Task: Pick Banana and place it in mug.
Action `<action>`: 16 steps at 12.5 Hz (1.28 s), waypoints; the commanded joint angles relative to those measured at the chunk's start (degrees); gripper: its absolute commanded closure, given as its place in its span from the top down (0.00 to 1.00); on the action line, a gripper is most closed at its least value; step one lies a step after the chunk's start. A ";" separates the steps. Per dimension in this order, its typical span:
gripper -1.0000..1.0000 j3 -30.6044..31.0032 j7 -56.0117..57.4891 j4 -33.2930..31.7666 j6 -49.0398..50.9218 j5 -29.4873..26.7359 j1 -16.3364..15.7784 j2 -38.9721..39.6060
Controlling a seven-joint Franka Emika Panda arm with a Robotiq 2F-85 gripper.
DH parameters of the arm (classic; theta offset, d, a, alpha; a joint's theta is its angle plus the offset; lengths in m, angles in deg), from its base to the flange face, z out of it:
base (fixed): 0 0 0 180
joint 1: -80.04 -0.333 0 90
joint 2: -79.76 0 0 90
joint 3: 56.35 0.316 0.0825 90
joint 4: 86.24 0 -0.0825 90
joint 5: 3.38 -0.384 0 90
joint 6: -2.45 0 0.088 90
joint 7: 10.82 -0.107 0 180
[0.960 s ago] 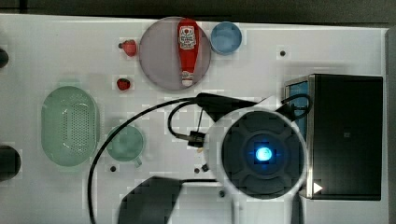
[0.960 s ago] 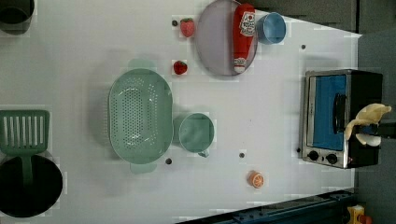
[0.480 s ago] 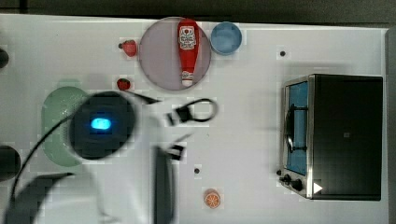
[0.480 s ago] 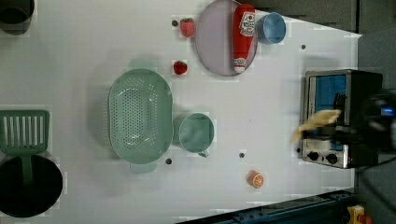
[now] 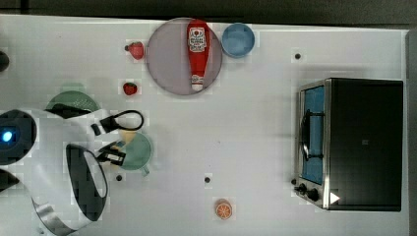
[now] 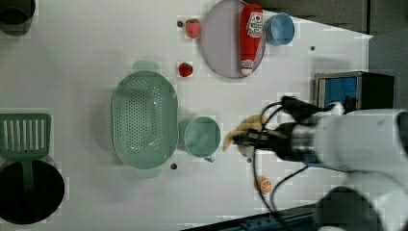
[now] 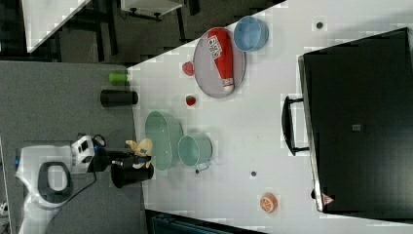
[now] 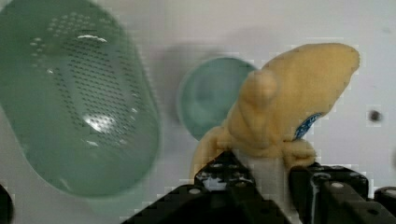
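Observation:
My gripper [image 8: 271, 179] is shut on the yellow plush banana [image 8: 285, 102], which stands up from between the black fingers [image 8: 224, 179]. The pale teal mug [image 8: 210, 100] lies below, partly hidden behind the banana. In the left view the banana [image 6: 240, 132] hangs in the gripper [image 6: 246, 139] just off the right rim of the mug [image 6: 202, 137]. In the top view the banana [image 5: 129, 136] shows at the left rim of the mug [image 5: 136, 152], beside the gripper [image 5: 114, 156]. In the right view the banana [image 7: 140, 146] is held at the right view's left of the mug [image 7: 195, 150].
A perforated green basket [image 6: 144, 118] sits right beside the mug. A grey plate [image 5: 167, 64] carries a ketchup bottle [image 5: 197, 49], with a blue bowl [image 5: 238, 39] and two strawberries [image 5: 130, 88] near it. A toaster oven [image 5: 364, 142], an orange slice [image 5: 223, 209] and a green spatula [image 6: 25, 137] are also around.
The arm has swung with the banana from in front of the toaster oven across the table to the mug, going left in both the top and left views.

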 commanded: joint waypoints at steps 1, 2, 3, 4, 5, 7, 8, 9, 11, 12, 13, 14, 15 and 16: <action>0.31 -0.31 -10.69 -5.08 -7.92 -1.22 0.71 1.35; 0.31 -0.04 -11.54 -6.75 -10.99 -1.16 0.71 2.36; 0.31 -0.02 -11.85 -8.30 -13.77 -1.08 0.71 3.31; 0.31 -0.04 -11.84 -9.65 -16.49 -1.08 0.71 4.23; 0.31 -0.06 -11.85 -10.86 -18.77 -1.06 0.71 5.14; 0.31 -0.13 -11.84 -12.30 -22.21 -1.06 0.72 6.83; 0.33 -0.12 -11.84 -12.78 -23.03 -1.06 0.72 7.74; 0.43 -0.19 -11.84 -12.94 -24.24 -1.06 0.72 8.60; 0.65 0.21 -11.85 -13.00 -26.14 -1.00 0.71 9.66; 0.76 0.21 -11.85 -12.99 -26.71 -1.00 0.71 9.44; 0.88 0.01 -11.84 -12.98 -26.63 -1.00 0.73 8.87; 0.99 -0.30 -11.84 -13.10 -25.92 -1.00 0.82 7.92; 1.00 -0.23 -11.84 -13.08 -25.16 -1.02 0.79 6.92; 1.00 -0.19 -11.84 -12.86 -25.38 -1.18 0.83 5.68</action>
